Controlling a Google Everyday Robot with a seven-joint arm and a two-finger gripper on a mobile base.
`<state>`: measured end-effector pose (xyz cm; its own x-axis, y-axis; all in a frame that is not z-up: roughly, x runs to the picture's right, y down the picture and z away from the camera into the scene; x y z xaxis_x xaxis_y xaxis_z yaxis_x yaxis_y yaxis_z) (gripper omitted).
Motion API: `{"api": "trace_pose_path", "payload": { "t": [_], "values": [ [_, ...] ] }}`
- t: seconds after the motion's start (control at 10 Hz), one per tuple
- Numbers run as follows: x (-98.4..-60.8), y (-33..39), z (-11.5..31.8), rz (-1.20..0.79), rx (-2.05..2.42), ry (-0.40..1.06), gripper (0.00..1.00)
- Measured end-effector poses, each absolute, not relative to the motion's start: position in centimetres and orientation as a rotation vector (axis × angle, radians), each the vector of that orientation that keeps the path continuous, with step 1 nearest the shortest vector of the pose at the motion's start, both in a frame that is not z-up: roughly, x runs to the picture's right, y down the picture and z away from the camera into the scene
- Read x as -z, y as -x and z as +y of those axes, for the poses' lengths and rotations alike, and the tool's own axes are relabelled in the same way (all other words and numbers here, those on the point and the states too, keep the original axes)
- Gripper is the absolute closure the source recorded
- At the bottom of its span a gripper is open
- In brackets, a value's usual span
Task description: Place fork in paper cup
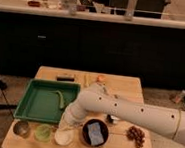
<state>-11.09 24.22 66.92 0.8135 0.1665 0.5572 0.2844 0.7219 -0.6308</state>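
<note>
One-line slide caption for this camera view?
White arm's shut gripper hovers above the paper cup, beside the green tray.

No readable text, labels, brands or numbers anywhere, none on the worktop (127,85), none on the white arm, whose tool (68,122) sits low above the paper cup (63,136)

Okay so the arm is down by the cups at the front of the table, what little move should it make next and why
Probably lower a touch straight over the paper cup and only then release. The gripper is shut and sits just above that white cup, between the green tray and the dark bowl. The fork itself is hidden by the arm, so I can't confirm its tip is inside the cup.
</note>
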Motion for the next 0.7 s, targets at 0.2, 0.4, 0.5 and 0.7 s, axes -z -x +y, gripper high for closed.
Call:
{"api": "trace_pose_path", "payload": {
  "t": [0.2,0.4,0.5,0.7],
  "values": [
    [-66.8,11.1,24.4,-0.636,0.07,0.777,1.0],
    [-66.6,11.0,24.8,-0.639,0.069,0.779,1.0],
    [-66.4,10.8,25.0,-0.639,0.068,0.78,1.0],
    [-66.2,10.3,25.4,-0.638,0.066,0.782,1.0]
  ]
}}
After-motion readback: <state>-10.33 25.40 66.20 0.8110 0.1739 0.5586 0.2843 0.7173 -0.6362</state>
